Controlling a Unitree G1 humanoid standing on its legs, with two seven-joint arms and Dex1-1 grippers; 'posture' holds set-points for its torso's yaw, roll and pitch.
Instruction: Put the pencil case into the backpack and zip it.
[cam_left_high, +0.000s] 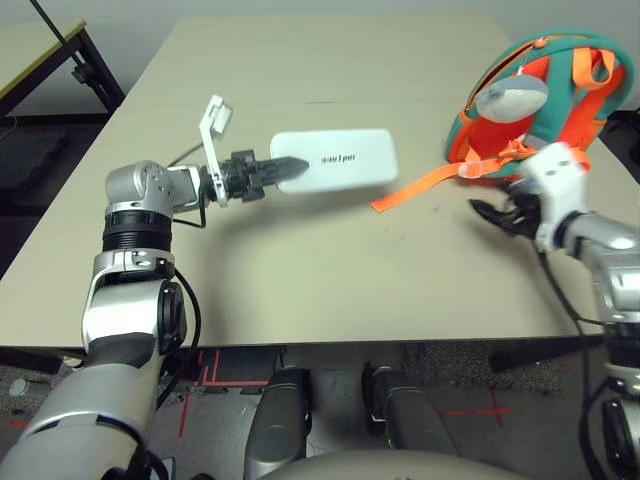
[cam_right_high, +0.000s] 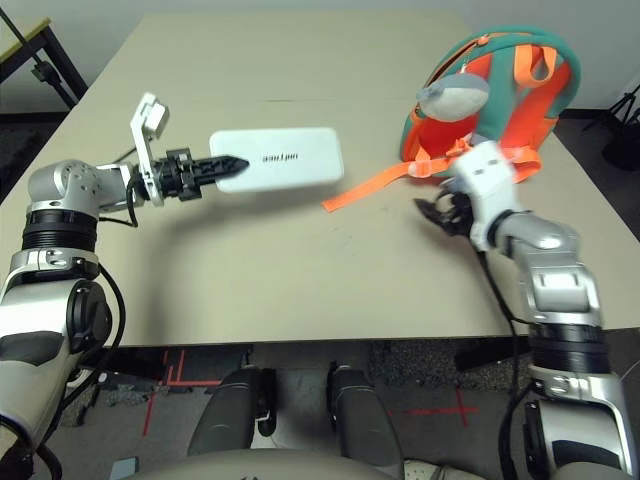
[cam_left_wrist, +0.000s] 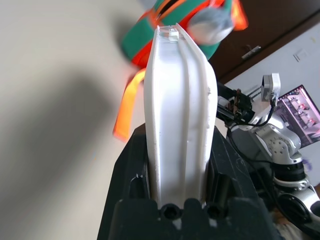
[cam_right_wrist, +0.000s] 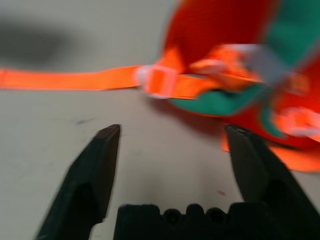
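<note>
The white pencil case (cam_left_high: 340, 158) hangs flat above the middle of the table, held by one short end. My left gripper (cam_left_high: 290, 172) is shut on that end; in the left wrist view the case (cam_left_wrist: 177, 115) stands edge-on between the black fingers (cam_left_wrist: 132, 170). The teal and orange backpack (cam_left_high: 560, 95) lies at the far right with a grey plush toy (cam_left_high: 512, 97) on it. My right gripper (cam_left_high: 492, 212) is low over the table just in front of the backpack, open, with nothing between its fingers (cam_right_wrist: 102, 160). An orange strap (cam_left_high: 420, 185) trails from the backpack toward the case.
The strap with its buckle (cam_right_wrist: 157, 82) lies on the table right ahead of my right gripper. A second table (cam_left_high: 40, 45) stands at the far left. The table's front edge (cam_left_high: 300, 345) runs close to my body.
</note>
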